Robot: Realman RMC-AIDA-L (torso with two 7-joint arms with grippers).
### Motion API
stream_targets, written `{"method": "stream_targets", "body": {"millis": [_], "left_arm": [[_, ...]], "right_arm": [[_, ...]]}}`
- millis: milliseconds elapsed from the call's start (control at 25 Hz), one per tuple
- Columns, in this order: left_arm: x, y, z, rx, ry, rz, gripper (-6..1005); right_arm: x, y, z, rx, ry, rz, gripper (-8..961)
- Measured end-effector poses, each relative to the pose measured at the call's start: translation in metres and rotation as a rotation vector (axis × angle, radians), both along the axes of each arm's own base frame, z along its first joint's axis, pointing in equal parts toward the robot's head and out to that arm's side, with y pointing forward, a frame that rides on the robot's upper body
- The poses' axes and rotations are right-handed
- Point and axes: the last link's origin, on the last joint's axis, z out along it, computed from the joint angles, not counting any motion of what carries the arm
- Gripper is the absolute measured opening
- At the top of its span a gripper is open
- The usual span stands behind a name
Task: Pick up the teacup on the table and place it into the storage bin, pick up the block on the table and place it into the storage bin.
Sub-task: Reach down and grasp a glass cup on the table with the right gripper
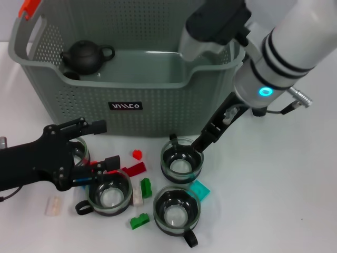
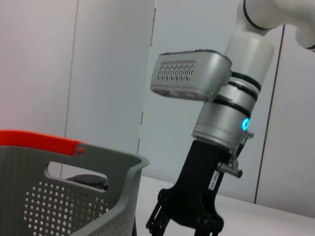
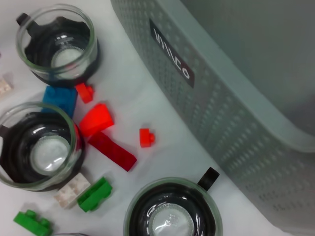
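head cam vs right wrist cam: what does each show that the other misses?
Only the head view shows both arms: the left end effector high above the cups, the right end effector at a teacup, plus the black teapot inside the storage bin. Only the right wrist view shows a close look at the dark red block. Both share the bin's label, teacups and scattered blocks.

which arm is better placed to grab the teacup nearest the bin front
Right. The right gripper hangs right at that teacup's rim, while the left gripper sits over by the left-hand cups.
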Motion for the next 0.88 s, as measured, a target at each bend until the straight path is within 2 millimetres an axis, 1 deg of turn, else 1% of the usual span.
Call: {"method": "stream_targets", "body": {"millis": [200,400,880], "left_arm": [[0.000,0.000,-0.001,-0.002,0.000,-0.001,829],[0.001,-0.001,-0.002,-0.010,0.001,-0.005,829],[0.000,-0.003,-0.003,-0.007,0.004,-0.007,829]], "right_arm": [[0.005,0.003,-0.013,0.002,0.015,-0.007,820],[0.007,0.005,-0.022,-0.002,0.018,-0.005,816],[0.015,0.009,-0.033,0.008,0.007,-0.008,676]]}}
